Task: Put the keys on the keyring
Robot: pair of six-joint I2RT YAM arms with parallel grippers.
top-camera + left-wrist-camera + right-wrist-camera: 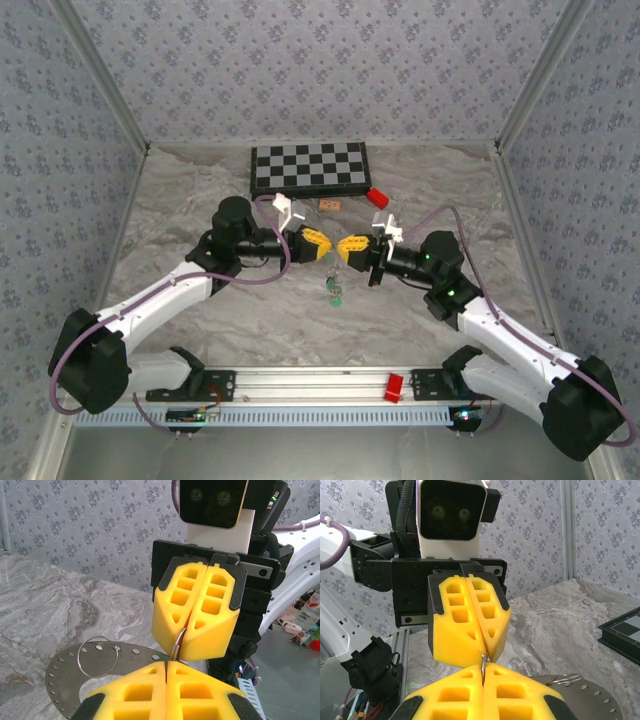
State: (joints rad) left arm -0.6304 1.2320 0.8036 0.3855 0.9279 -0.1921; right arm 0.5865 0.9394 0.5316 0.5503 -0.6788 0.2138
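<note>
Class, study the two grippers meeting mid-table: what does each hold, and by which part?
Left gripper and right gripper both pinch the keyring, each at its fingertips on the thin wire rim, from opposite sides.

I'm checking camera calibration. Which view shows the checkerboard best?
The top external view. It shows the whole checkerboard lying flat at the far end of the table, with its squares easy to tell apart. The right wrist view catches one dark corner at its right edge, seen from low and side-on.
</note>
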